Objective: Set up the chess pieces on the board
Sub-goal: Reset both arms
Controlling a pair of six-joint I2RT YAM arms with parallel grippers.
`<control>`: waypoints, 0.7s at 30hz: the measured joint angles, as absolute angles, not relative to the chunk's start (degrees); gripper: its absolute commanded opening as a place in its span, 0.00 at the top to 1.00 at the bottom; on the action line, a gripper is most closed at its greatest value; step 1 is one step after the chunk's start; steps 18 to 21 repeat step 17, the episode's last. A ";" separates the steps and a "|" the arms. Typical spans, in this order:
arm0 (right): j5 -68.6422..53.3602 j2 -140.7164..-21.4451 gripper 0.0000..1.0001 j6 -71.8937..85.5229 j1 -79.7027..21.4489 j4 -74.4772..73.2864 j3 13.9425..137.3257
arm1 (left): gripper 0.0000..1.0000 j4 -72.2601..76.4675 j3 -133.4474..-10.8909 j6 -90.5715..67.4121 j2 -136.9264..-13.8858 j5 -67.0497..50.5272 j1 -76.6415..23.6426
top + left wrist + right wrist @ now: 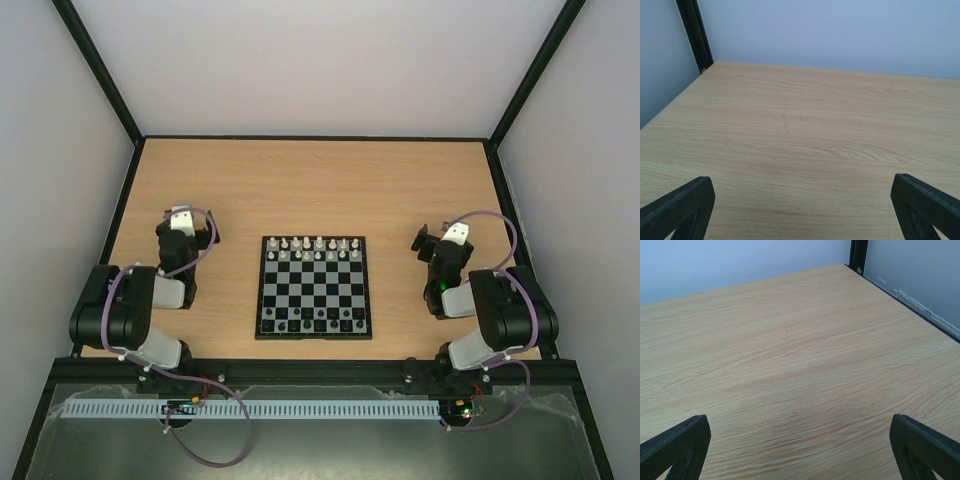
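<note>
The chess pieces (318, 246) stand along the far and near edges of the board (313, 288), centred on the table (300, 180). The left gripper (801, 182) and right gripper (799, 420) both gape empty, flanking it well apart, neither clearly nearer, each facing the far wall (840, 35) instead

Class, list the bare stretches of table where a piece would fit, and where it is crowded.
Bare: table between board and back wall; strips flanking the board; its middle rows. Crowded: chess pieces along its far rows, black pieces near.
</note>
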State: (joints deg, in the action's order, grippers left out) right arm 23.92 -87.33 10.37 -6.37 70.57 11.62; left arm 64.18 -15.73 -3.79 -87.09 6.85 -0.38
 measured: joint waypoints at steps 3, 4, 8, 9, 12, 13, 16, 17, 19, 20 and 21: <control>23.64 -87.31 0.01 10.37 -6.33 70.63 11.62 | 0.01 66.63 -14.48 -4.67 -87.09 9.06 -0.38; 23.57 -87.31 0.01 10.37 -6.33 70.63 11.62 | 0.01 67.22 -13.85 -5.08 -87.09 10.11 -0.38; 23.35 -87.31 0.01 10.37 -6.33 70.63 11.62 | 0.01 67.79 -13.04 -5.98 -87.09 12.99 -0.43; 23.33 -87.31 0.01 10.39 -6.33 70.63 11.62 | 0.01 67.92 -13.06 -6.02 -87.09 13.43 -0.49; 23.29 -87.31 0.01 10.37 -6.33 70.63 11.62 | 0.01 68.01 -13.10 -5.98 -87.09 14.66 -1.28; 23.27 -87.31 0.01 10.37 -6.33 70.63 11.62 | 0.01 68.01 -13.13 -5.96 -87.09 15.18 -1.41; 23.14 -87.31 0.01 10.37 -6.33 70.63 11.64 | 0.01 68.03 -13.13 -5.96 -87.09 15.57 -1.65; 23.11 -87.31 0.01 10.37 -6.33 70.63 11.64 | 0.01 68.01 -13.13 -5.96 -87.09 15.64 -1.72; 23.11 -87.31 0.01 10.37 -6.33 70.63 11.64 | 0.01 68.01 -13.13 -5.96 -87.09 15.64 -1.72; 23.11 -87.31 0.01 10.37 -6.33 70.63 11.64 | 0.01 68.01 -13.13 -5.96 -87.09 15.64 -1.72; 23.11 -87.31 0.01 10.37 -6.33 70.63 11.64 | 0.01 68.01 -13.13 -5.96 -87.09 15.64 -1.72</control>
